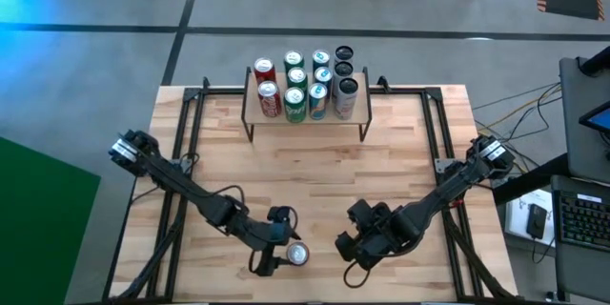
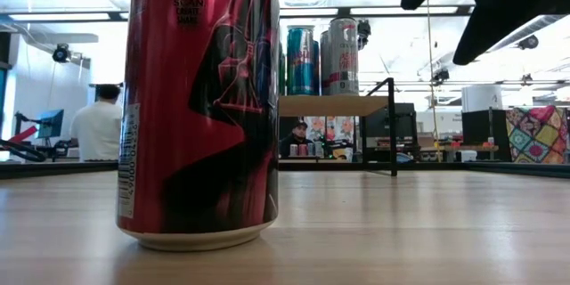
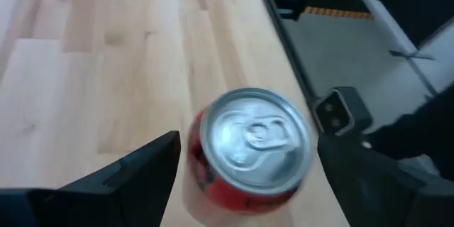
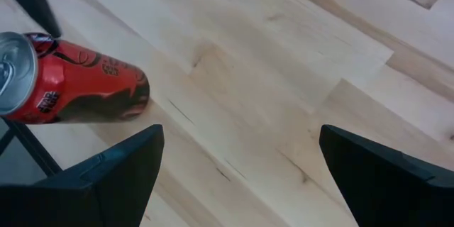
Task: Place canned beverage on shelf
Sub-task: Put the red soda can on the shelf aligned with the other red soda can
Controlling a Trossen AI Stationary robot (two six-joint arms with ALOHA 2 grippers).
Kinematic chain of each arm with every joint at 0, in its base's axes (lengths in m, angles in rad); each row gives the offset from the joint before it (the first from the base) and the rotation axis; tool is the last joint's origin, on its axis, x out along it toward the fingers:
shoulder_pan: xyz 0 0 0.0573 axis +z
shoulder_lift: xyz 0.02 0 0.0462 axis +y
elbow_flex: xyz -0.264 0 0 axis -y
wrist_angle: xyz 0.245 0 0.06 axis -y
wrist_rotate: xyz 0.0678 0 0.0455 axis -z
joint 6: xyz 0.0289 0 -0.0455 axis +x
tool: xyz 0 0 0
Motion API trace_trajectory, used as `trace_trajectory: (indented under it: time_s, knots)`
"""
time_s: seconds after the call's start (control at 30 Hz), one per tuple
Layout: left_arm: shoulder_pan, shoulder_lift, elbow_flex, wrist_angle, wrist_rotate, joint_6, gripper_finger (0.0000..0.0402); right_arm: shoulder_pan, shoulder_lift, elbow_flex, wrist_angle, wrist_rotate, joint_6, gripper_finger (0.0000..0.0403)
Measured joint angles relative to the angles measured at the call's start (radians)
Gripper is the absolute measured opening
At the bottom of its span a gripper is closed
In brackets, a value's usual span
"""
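A red can with a dark figure on it (image 2: 196,98) stands upright on its base on the wooden table near the front edge, also in the high view (image 1: 298,254). My left gripper (image 1: 284,241) is open above it. In the left wrist view its fingers (image 3: 135,174) stand on either side of the can's silver top (image 3: 255,138), with a gap on each side. My right gripper (image 1: 345,246) is open and empty just to the right of the can (image 4: 64,89). The low shelf (image 1: 305,114) stands at the far middle.
Several cans, red, green, blue and silver (image 1: 305,81), stand in rows on the shelf's wooden top (image 2: 334,105). Bare tabletop (image 1: 305,181) lies between the shelf and the grippers. Black frame rails run along both table sides. People show in the room behind.
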Motion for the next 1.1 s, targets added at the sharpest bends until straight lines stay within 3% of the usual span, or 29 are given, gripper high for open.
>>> trace_trajectory:
  time_s: [0.17, 0.53, 0.73, 0.93, 1.1]
  knots:
    - [-0.003, 0.031, 0.012, 0.01, -0.053, 0.005, 0.0318, 0.001, 0.0, 0.0, 0.003, 0.004, 0.001, 0.0368]
    - [-0.005, 0.144, 0.063, 0.036, -0.063, -0.012, 0.0337, 0.005, 0.0, -0.001, 0.006, 0.008, 0.028, 0.0368]
    - [-0.001, 0.131, 0.049, 0.028, -0.137, -0.041, 0.0296, 0.022, 0.0, -0.002, -0.003, 0.051, 0.056, 0.0368]
    - [0.021, 0.105, 0.037, -0.003, -0.136, -0.065, 0.0294, 0.022, 0.0, -0.002, -0.023, 0.085, 0.056, 0.0368]
    - [0.072, 0.025, 0.034, -0.121, -0.134, -0.063, 0.0294, 0.022, -0.022, -0.002, -0.083, 0.108, 0.055, 0.0368]
